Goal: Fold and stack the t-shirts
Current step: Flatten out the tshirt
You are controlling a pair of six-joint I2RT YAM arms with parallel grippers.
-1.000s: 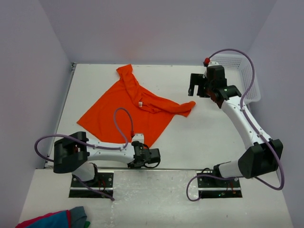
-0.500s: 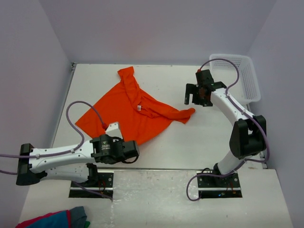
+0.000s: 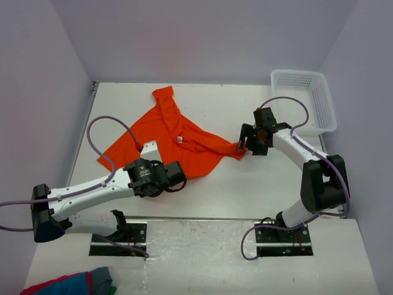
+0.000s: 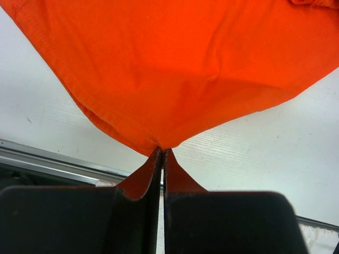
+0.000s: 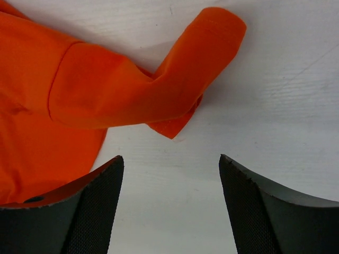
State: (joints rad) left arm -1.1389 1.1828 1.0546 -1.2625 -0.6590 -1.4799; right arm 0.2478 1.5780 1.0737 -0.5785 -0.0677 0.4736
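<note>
Early stage. One orange t-shirt [image 3: 161, 138] lies on the table [image 3: 264, 184], left of centre, rumpled and unfolded. One sleeve trails right and the collar end is bunched toward the far edge. No fold made, no stack started, and I see no second shirt.

Left gripper [image 4: 161, 154] is clenched on the shirt's near hem corner. The left wrist view shows cloth pinched between the closed fingers, fanning out from the pinch. The top view only places that gripper at the near hem; the grasp can't be made out there.

Right gripper [image 5: 169, 161] is spread wide and grasping nothing. The right wrist view shows the sleeve cuff just ahead of the finger gap. From the top it looks like contact.

Only the top view shows the white basket [image 3: 310, 101] far right and a red/blue cloth bundle [image 3: 67, 284] off the table, near left.

Remaining, as I judge it: flatten, fold, stack.
</note>
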